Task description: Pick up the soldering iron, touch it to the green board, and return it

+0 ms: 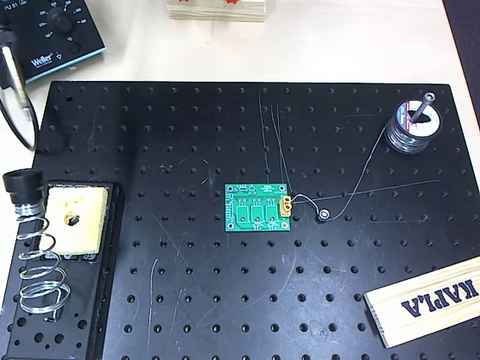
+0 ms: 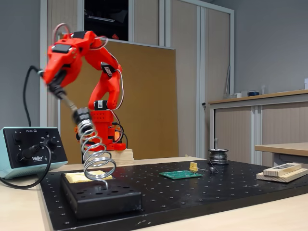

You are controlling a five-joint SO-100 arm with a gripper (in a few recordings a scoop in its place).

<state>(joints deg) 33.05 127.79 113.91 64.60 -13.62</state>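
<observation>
A red robot arm held a soldering iron above its coil stand on a black perforated board.

The gripper (image 2: 57, 86) pinched the soldering iron (image 2: 67, 99), tilted, its lower end clear of the stand's (image 2: 96, 154) mouth. The green board (image 1: 259, 208) lay mid-surface; a solder spool (image 1: 411, 129) and wooden block (image 1: 427, 300) sat right. Beige cabinets lined the room.

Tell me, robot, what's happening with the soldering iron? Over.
Gripper blurred, jaws closed on iron. Soldering iron tilted, tip out of coil stand. Green board lies apart, path open.
</observation>
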